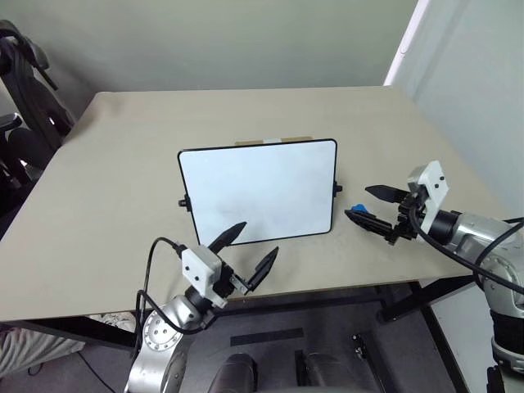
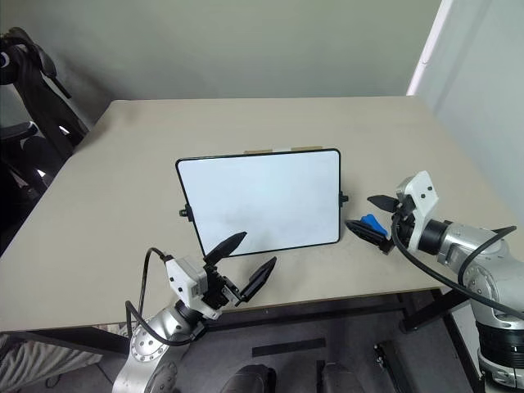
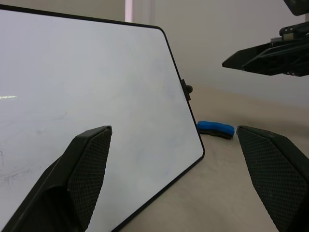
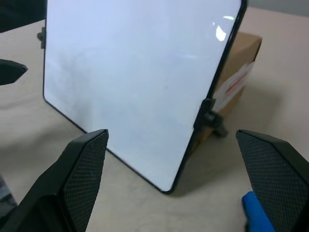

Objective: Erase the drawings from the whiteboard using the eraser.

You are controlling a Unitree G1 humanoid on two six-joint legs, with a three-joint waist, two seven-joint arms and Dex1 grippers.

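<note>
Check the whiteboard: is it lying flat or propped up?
Propped up. The whiteboard leans back against a cardboard box, bottom edge on the table.

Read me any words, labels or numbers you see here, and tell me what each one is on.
No text can be read.
Cardboard box behind the whiteboard: a white label with red print, too blurred to read.
Whiteboard: wiped white, only faint smudges, no writing.
Eraser: plain blue, no marking.

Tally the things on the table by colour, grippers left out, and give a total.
White: 1, the whiteboard
Blue: 1, the eraser lying on the table beside the board
Brown: 1, the cardboard box behind the board
Total: 3
</note>
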